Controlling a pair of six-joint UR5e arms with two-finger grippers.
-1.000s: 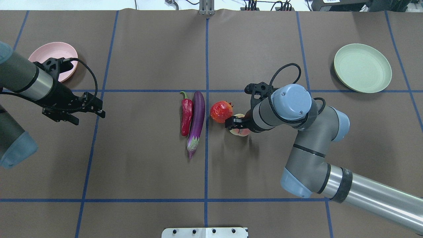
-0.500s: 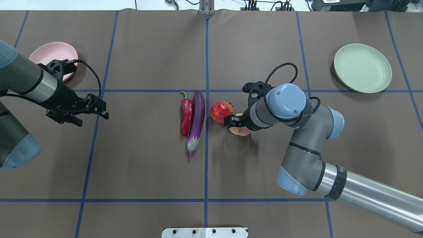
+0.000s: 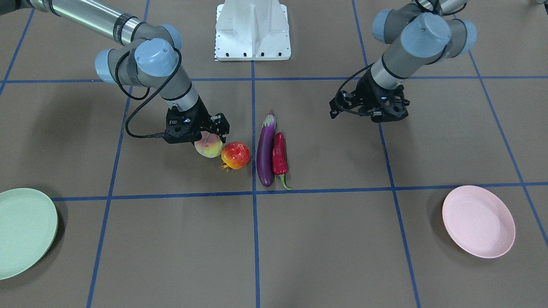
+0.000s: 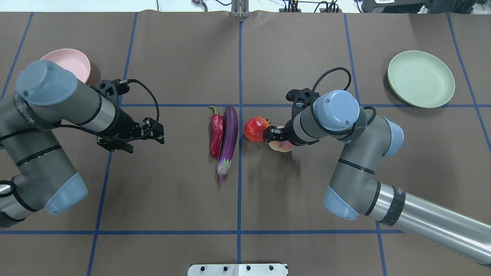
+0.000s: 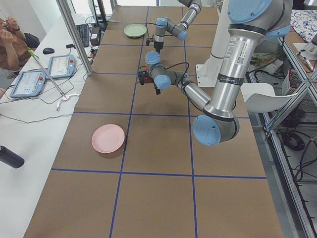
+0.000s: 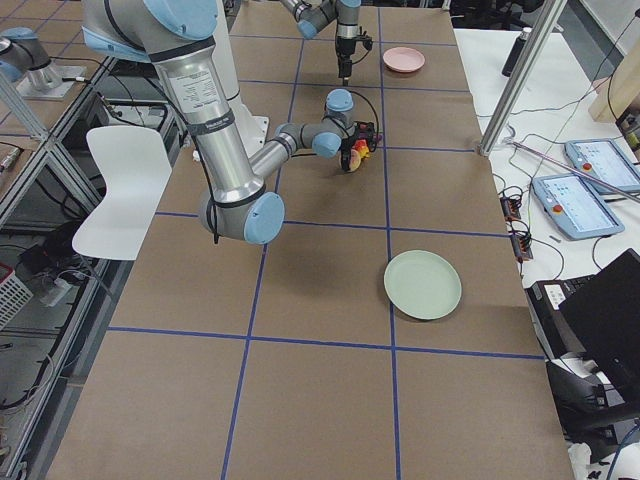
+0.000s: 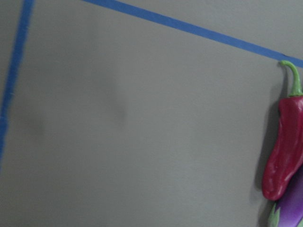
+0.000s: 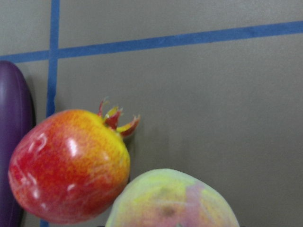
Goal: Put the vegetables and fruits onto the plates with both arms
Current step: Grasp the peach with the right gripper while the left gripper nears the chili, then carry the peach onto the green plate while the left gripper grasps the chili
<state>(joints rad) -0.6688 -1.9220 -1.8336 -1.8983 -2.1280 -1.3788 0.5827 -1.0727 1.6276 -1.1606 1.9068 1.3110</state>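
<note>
The purple eggplant (image 4: 229, 138) and the red chili (image 4: 216, 134) lie side by side at the table's middle; both also show in the left wrist view, the chili (image 7: 284, 146) at its right edge. The pomegranate (image 4: 255, 129) sits just right of them, touching the peach (image 4: 283, 146). My right gripper (image 4: 270, 136) is down over the peach (image 3: 208, 146) and shut on it; the peach (image 8: 173, 201) fills the bottom of the right wrist view. My left gripper (image 4: 161, 136) is open and empty, hovering left of the chili. The pink plate (image 4: 73, 61) is far left, the green plate (image 4: 420, 79) far right.
Blue tape lines divide the brown table cover into squares. The white robot base (image 3: 252, 30) stands at the near middle edge. The pink plate (image 3: 478, 221) and the green plate (image 3: 23, 231) carry nothing. Operators' tablets (image 5: 49, 67) lie beyond the far edge.
My left arm has swung right, from near the pink plate toward the chili. My right gripper and the peach have shifted slightly away from the robot together.
</note>
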